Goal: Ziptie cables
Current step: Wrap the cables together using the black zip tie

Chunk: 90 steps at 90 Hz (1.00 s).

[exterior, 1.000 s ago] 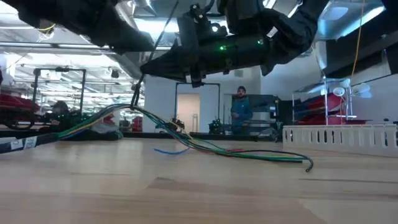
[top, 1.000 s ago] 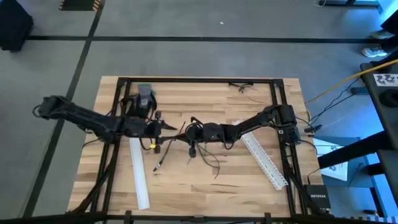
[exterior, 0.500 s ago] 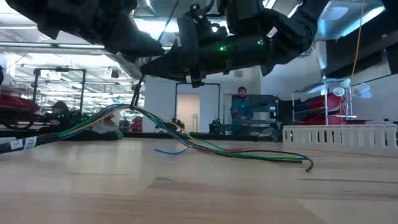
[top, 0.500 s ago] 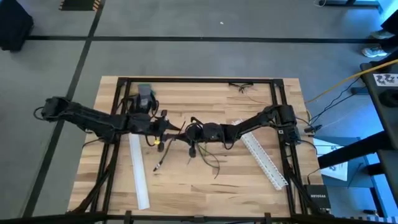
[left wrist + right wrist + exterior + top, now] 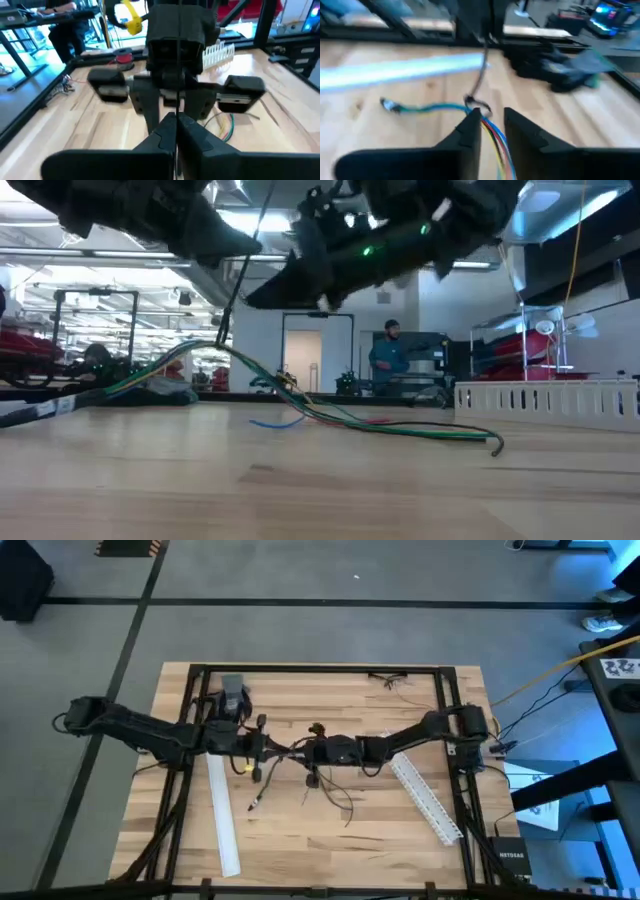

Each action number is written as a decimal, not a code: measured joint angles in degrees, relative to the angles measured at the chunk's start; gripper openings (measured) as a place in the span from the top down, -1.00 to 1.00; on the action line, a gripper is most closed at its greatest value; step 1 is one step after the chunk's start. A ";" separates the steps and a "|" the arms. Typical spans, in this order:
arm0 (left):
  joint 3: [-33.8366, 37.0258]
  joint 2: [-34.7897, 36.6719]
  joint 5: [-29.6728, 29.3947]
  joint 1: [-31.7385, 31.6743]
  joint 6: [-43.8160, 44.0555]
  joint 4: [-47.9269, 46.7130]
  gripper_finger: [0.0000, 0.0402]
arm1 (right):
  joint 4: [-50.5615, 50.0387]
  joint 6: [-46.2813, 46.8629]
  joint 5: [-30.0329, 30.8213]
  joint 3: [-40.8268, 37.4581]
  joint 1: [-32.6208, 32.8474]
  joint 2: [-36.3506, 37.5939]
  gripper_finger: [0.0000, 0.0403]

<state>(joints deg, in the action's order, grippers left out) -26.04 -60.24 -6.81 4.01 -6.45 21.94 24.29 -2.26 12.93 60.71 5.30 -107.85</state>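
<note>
Furthest left on the surface (image 5: 380,840), a plain white strip (image 5: 222,820) lay untouched below the left arm. The left gripper (image 5: 272,749) had pushed rightward over the past second until it sat just beside the right one at mid-surface. Its jaws were closed on the ziptie (image 5: 238,285), which the left wrist view showed as a thin dark line running straight out from the pinched tips (image 5: 176,125).

In the low view that strip slanted down to the highest point of the cables (image 5: 400,428). From there the bundle sagged away to rest on the wood, with loose ends trailing below the grippers in the high view (image 5: 322,785).

The right gripper (image 5: 300,750) had tilted and lifted slightly. Its jaws stood apart, with the coloured wires (image 5: 495,135) passing through the gap and no pinch visible. The strip (image 5: 481,75) rose from a small loop on the bundle just ahead of them.

The closing-in suggested the tie was already around the wires and was being drawn tight, though its head was too small to confirm.

A second white strip (image 5: 425,795) lay further right.
</note>
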 joint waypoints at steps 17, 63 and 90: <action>0.00 0.62 -0.04 -0.11 -0.32 0.43 1.00 | 5.05 3.27 -4.96 0.08 0.04 -2.02 0.32; 0.02 0.24 -4.41 -0.80 1.36 1.26 1.00 | 17.32 12.84 11.41 4.58 2.81 -10.23 0.40; 0.02 0.24 -4.57 -1.18 3.01 1.53 1.00 | 12.93 15.47 13.90 9.26 2.64 -13.57 0.42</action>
<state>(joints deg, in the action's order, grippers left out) -26.02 -60.01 -11.38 2.83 -3.44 23.47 37.21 13.21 26.83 69.96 7.94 -121.42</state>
